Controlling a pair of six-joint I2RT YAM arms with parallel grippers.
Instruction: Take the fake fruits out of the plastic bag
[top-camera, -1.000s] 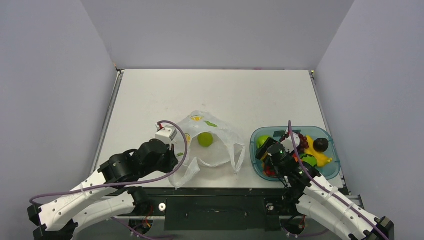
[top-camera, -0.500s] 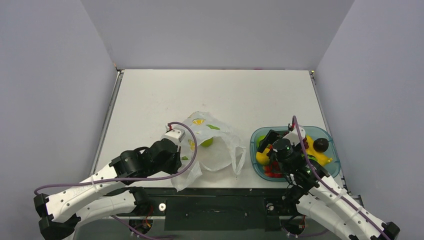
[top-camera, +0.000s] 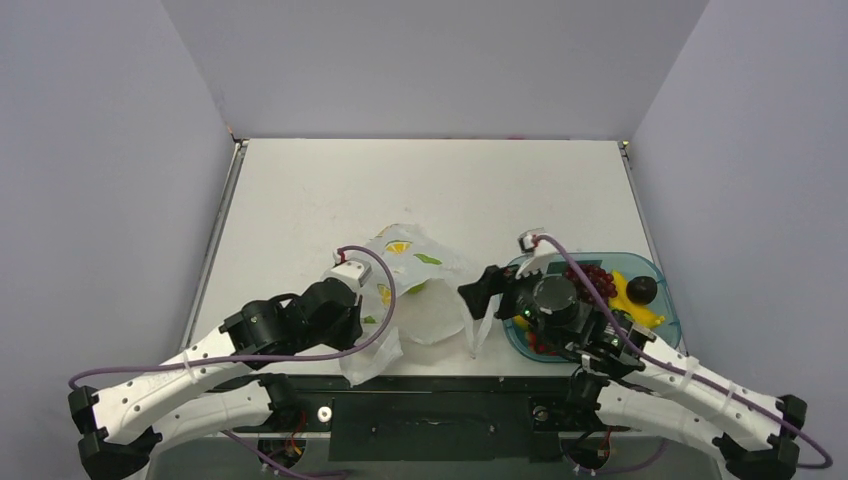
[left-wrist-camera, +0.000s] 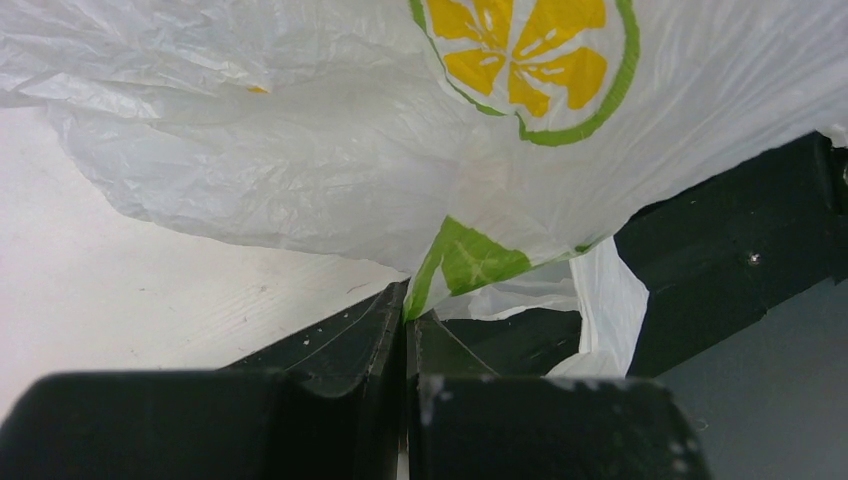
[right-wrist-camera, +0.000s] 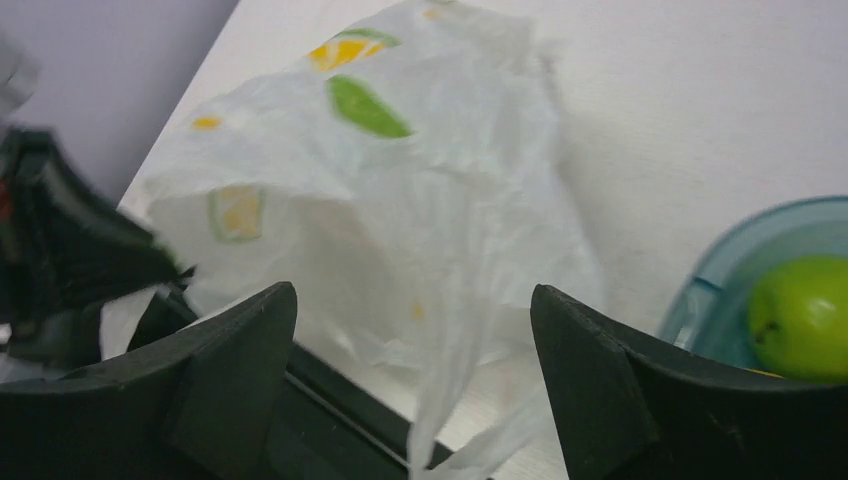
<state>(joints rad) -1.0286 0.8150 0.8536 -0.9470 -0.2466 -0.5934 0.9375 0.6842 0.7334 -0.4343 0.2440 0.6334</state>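
The plastic bag, white with lemon prints, lies near the table's front edge. A round green fruit shows partly inside it. My left gripper is shut on the bag's left edge; the left wrist view shows the jaws closed on the film by a green leaf print. My right gripper is open at the bag's right side. In the right wrist view, a handle strand hangs between its spread jaws, untouched. Grapes, a banana, strawberries and a green apple lie in the tray.
The teal see-through tray stands at the front right, behind my right wrist, also holding a dark round fruit. The black front rail runs just below the bag. Grey walls close in the table on three sides.
My right gripper has swung left from over the tray to the bag's right handle, jaws open. My left gripper, holding the bag edge, shifted slightly right, and the bag folded partly over the green fruit.
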